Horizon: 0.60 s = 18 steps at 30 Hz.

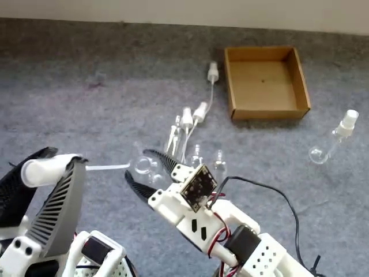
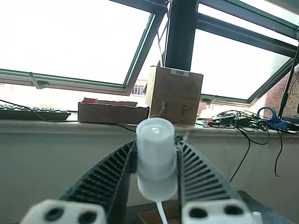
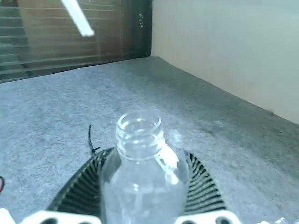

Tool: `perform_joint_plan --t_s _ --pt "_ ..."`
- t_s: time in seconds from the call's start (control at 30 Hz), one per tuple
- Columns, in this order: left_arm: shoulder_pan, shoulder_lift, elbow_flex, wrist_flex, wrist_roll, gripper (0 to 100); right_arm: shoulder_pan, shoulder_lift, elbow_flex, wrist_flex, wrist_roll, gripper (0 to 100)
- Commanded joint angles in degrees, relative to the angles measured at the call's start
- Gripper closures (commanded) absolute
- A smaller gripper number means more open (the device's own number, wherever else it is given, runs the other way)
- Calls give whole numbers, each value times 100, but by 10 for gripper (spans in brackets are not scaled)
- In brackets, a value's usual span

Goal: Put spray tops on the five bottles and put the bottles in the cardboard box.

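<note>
My left gripper [image 2: 157, 148] is clamped tight on a spray top [image 2: 156, 170], whose tube points toward an open bottle [image 3: 140, 177]. My right gripper [image 3: 142, 156] is closed around that bottle. The box [image 1: 268, 113] sits farther back. A capped bottle [image 1: 334, 138] lies to its right.
</note>
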Motion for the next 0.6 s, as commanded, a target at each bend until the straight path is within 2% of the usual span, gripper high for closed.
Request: perform_joint_plan --t_s 0.0,0.13,0.57 --pt "-13 31 -145 97 -44 987 -453 -84 -22 40 -53 994" --pt "-31 31 84 255 -44 987 -778 -84 -75 268 -35 994" --pt "-48 22 418 281 -343 987 -910 -92 -84 664 -44 994"
